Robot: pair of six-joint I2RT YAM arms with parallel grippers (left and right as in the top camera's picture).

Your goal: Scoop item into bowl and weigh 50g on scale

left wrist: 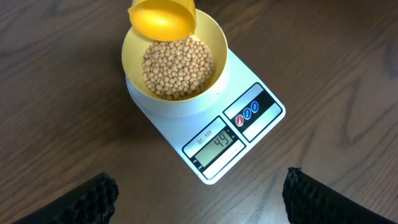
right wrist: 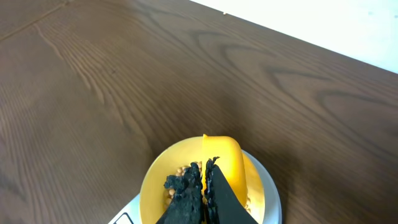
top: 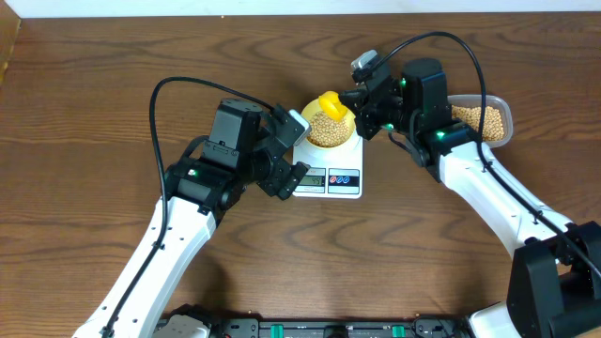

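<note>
The pale-yellow bowl (top: 330,129) sits on the white scale (top: 331,178) and holds a heap of tan beans (left wrist: 178,67). The scale's display (left wrist: 217,146) reads 49. My right gripper (top: 362,105) is shut on the handle of a yellow scoop (top: 330,103), held tipped over the bowl's far rim; the scoop (right wrist: 224,163) shows in the right wrist view above the bowl (right wrist: 154,186). My left gripper (top: 286,169) is open and empty, hovering just left of the scale; its fingers (left wrist: 199,196) frame the scale (left wrist: 261,112).
A clear plastic tub (top: 505,117) with more beans stands at the far right behind the right arm. The wooden table (top: 94,113) stretches to the left and front. Its far edge shows in the right wrist view (right wrist: 348,53).
</note>
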